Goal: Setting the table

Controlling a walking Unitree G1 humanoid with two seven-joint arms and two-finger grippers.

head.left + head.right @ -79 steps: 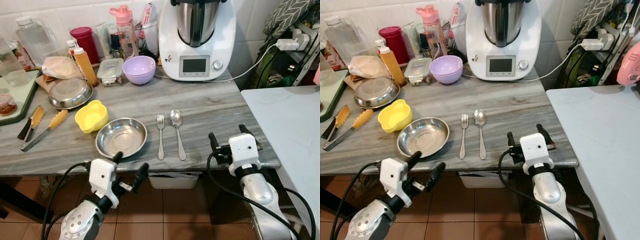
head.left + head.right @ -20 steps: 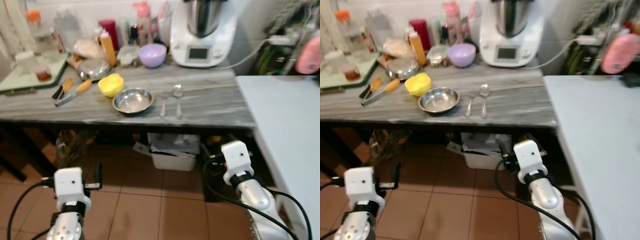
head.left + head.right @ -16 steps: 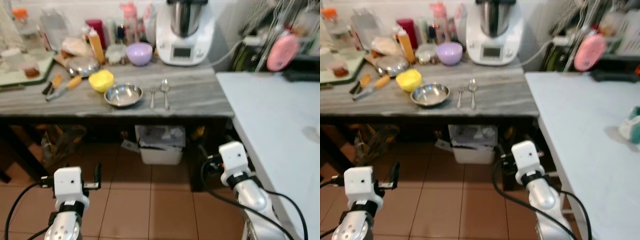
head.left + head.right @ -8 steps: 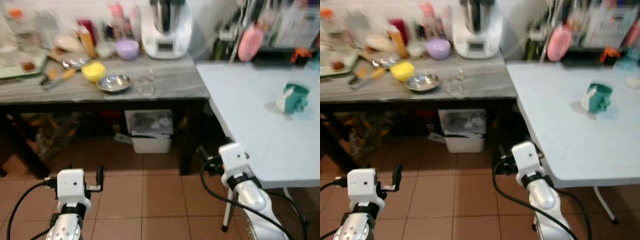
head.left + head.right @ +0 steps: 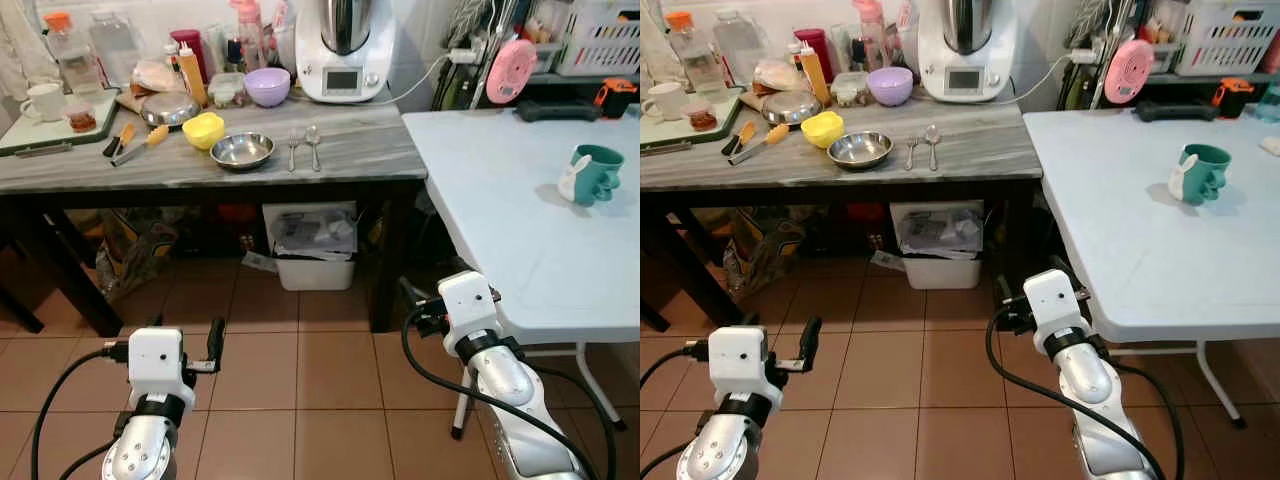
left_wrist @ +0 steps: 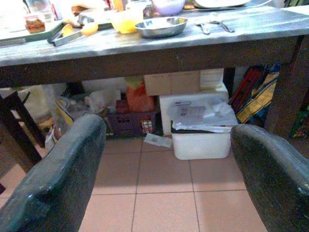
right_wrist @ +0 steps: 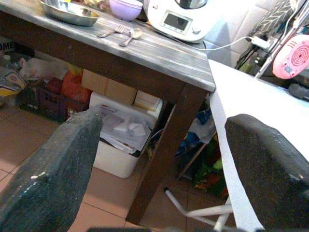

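The left tool (image 6: 164,159) is held at about table height over the tiled floor (image 5: 300,380) with its two black fingers (image 6: 58,169) spread wide and gripping nothing. The right tool (image 7: 159,159) is hovering just off the near corner of the white table (image 5: 520,190), likewise released, its fingers (image 7: 48,169) parted around empty air. Both are sitting well apart from the grey wooden table (image 5: 360,150) ahead.

On that grey table, a steel plate (image 5: 243,151) is lying near the front edge, with a fork (image 5: 292,147) and a spoon (image 5: 313,144) resting side by side just to its right. A yellow bowl (image 5: 203,129) is touching or almost touching the plate's far-left rim. Behind it a second steel dish (image 5: 168,109) is sitting next to an orange bottle (image 5: 187,68), and a purple bowl (image 5: 267,86) is standing beside a white kitchen machine (image 5: 346,45) at the wall. Orange-handled utensils (image 5: 135,143) are lying further left, beside a green tray (image 5: 45,125) carrying a white cup (image 5: 45,100).

Under the grey table a white bin (image 5: 315,245) is standing on the floor. A teal mug (image 5: 592,172) is standing on the white table.
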